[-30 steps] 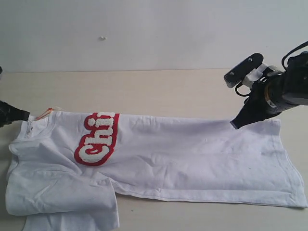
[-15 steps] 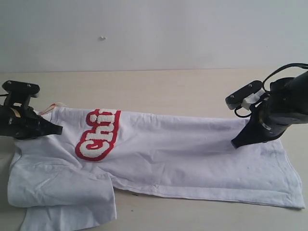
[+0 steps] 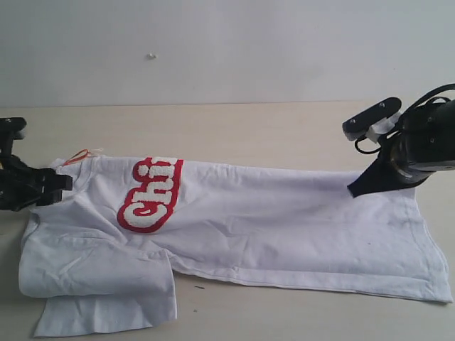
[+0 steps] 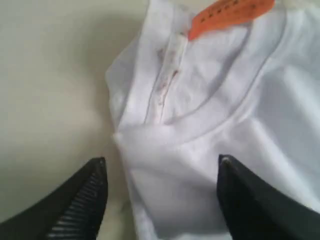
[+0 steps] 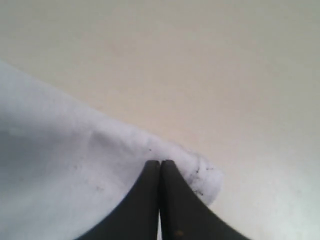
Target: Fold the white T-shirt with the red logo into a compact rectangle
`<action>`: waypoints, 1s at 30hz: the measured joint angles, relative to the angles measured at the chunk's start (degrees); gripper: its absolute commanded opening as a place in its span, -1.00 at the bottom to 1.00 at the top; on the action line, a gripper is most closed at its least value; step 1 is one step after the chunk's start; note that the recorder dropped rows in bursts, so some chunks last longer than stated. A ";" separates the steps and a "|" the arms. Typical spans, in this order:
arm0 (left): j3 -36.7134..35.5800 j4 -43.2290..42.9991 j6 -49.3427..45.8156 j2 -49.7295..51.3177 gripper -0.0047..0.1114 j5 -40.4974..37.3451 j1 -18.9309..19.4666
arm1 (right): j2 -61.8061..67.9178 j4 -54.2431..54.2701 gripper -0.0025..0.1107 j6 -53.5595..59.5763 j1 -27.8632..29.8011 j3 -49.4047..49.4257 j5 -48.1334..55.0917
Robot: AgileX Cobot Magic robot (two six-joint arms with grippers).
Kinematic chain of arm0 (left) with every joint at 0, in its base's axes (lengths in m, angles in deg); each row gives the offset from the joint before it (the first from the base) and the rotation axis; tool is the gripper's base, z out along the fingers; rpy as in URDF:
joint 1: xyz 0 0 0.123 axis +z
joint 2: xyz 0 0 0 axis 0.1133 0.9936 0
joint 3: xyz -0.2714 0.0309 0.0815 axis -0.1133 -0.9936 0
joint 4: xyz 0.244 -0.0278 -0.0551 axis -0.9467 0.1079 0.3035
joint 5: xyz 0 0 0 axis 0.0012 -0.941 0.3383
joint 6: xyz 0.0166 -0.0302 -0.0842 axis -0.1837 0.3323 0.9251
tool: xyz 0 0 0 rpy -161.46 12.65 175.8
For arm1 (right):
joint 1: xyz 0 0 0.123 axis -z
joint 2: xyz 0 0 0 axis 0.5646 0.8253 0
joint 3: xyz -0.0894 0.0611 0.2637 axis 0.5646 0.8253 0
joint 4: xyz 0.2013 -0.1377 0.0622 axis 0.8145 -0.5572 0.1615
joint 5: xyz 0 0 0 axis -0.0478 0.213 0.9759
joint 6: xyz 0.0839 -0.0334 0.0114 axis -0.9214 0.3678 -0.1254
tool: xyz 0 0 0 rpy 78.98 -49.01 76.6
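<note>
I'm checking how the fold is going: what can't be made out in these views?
- Red logo: the exterior view shows only "Chi"; the rest is hidden by a fold of the white T-shirt.
- Orange tag: its print is blurred in the left wrist view.
- Right gripper: shut at the shirt's edge; its fingers hide whether cloth is pinched.

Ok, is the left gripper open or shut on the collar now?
Open: the left gripper shows both jaws wide apart, with the white T-shirt lying unpinched between them.

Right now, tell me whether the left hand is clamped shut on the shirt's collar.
No: the left hand has its fingers wide apart, and the white T-shirt lies loose between them.
</note>
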 measured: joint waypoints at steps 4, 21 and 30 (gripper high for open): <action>-3.01 2.18 4.27 -8.70 0.15 -12.35 0.34 | -3.05 8.10 -0.96 5.52 0.00 0.00 -1.35; -9.48 41.54 -34.88 -13.75 0.15 -30.24 0.34 | -5.55 26.25 -0.96 24.47 -1.29 0.27 -3.04; -9.58 32.58 -30.44 -14.39 0.15 -29.46 0.34 | -5.74 28.79 -0.96 27.29 -1.29 0.27 -2.94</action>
